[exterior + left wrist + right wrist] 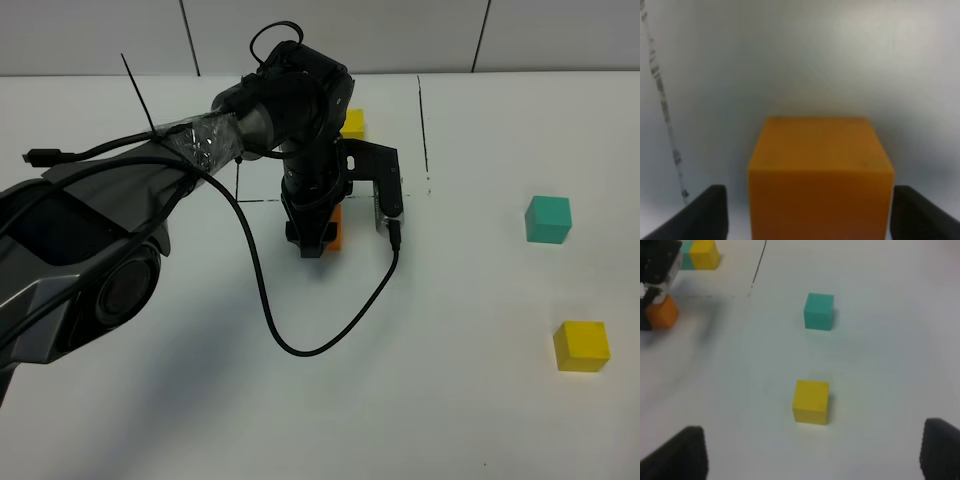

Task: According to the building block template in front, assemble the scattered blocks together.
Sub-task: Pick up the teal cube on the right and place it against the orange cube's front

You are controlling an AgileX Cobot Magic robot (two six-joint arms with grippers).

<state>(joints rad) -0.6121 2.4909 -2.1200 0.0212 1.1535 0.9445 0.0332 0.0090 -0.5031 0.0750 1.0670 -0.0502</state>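
The orange block (336, 228) sits on the white table just in front of the drawn black frame. My left gripper (312, 238) is down over it. In the left wrist view the orange block (820, 175) lies between the two black fingers (700, 215), jaws open with a small gap on one side. The teal block (548, 219) and the yellow block (582, 346) lie apart at the right. My right gripper (812, 450) is open and empty, well back from the yellow block (811, 401) and the teal block (818, 311). The template (352, 122) is mostly hidden behind the left arm.
The frame's black line (422, 130) runs down the table behind the arm. A black cable (300, 345) loops from the left arm over the table in front. The left arm's grey body (90, 260) covers the table's left side.
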